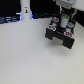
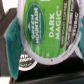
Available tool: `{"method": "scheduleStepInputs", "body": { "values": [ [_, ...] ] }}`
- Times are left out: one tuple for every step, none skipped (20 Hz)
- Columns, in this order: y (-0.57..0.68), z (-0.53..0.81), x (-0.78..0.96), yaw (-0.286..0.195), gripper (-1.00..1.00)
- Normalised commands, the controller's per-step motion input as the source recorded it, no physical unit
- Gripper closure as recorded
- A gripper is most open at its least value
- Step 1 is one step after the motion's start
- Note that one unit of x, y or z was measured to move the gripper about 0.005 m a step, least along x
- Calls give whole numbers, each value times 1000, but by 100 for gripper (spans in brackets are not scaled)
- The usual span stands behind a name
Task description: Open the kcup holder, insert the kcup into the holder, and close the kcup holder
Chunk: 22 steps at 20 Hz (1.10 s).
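tool (image 1: 63, 21): clamped on kcup (image 2: 47, 34); above kcup holder (image 1: 60, 36)

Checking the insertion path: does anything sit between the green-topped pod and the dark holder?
Nothing visible does. The tool holds the small round green-topped pod just above the dark grey-black boxy holder.

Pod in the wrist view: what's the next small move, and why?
Probably ease straight down a little, then release. The green-topped pod fills the wrist view, seemingly held between the end effector's fingers, and the exterior view shows the end effector directly over the dark holder. Whether the pod has seated cannot be told.
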Motion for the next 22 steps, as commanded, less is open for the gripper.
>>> {"method": "scheduleStepInputs", "body": {
  "values": [
    [-92, -8, -154, -18, 100],
    [-160, 38, -217, -13, 100],
    [-131, 20, -213, -11, 100],
    [-134, 1, -150, -9, 100],
    [-156, -1, -85, -8, 100],
    [-185, 1, -93, -12, 100],
    [-204, 0, -105, -17, 100],
    [-238, 12, -104, -24, 100],
    [-262, 25, -103, -31, 100],
    [-40, 0, 0, 0, 100],
    [-200, -89, -3, 0, 100],
    [-223, -80, -126, 0, 100],
    [-229, -54, -91, 0, 100],
    [-231, 0, -49, 0, 100],
    [-254, 0, -37, -6, 100],
    [-271, -49, -31, -12, 100],
    [-229, -91, -11, -9, 100],
    [-180, -114, -6, 0, 100],
    [-220, -149, -3, 0, 100],
    [-191, -160, -23, 0, 100],
    [-180, -171, -37, 0, 100],
    [-226, -231, -6, -2, 100]
  ]
}}
